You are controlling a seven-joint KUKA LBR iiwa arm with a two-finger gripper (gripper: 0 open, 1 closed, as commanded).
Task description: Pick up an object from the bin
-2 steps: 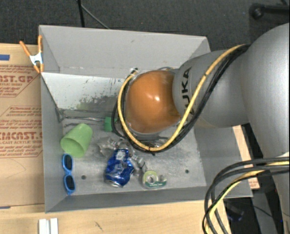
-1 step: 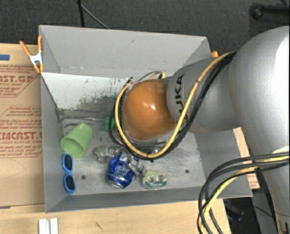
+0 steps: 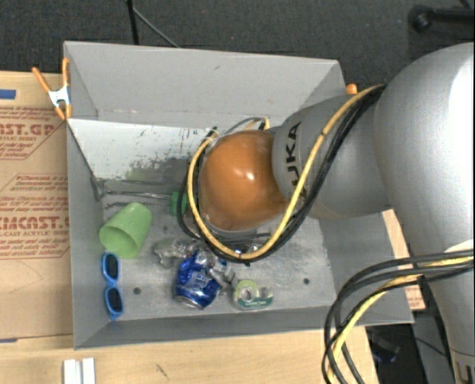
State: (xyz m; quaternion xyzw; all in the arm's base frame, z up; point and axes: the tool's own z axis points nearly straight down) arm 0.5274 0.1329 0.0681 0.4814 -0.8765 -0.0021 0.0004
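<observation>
Arm (image 3: 357, 166) down in bin (image 3: 221, 78), orange wrist cover (image 3: 236, 181) over mid-floor. Nothing seen lifted, so pick looks not yet done. Jaws under cover: cannot tell if spread or pinching. Nearest candidates: crushed blue can (image 3: 196, 283) and clear crumpled piece (image 3: 169, 251), just below cover. Green cup (image 3: 126, 229) lies left.

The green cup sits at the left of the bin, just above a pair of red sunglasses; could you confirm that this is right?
Not quite: the sunglasses are blue, not red. The camera view shows this. The rest holds: the green cup sits at the left of the bin, just above them.
</observation>
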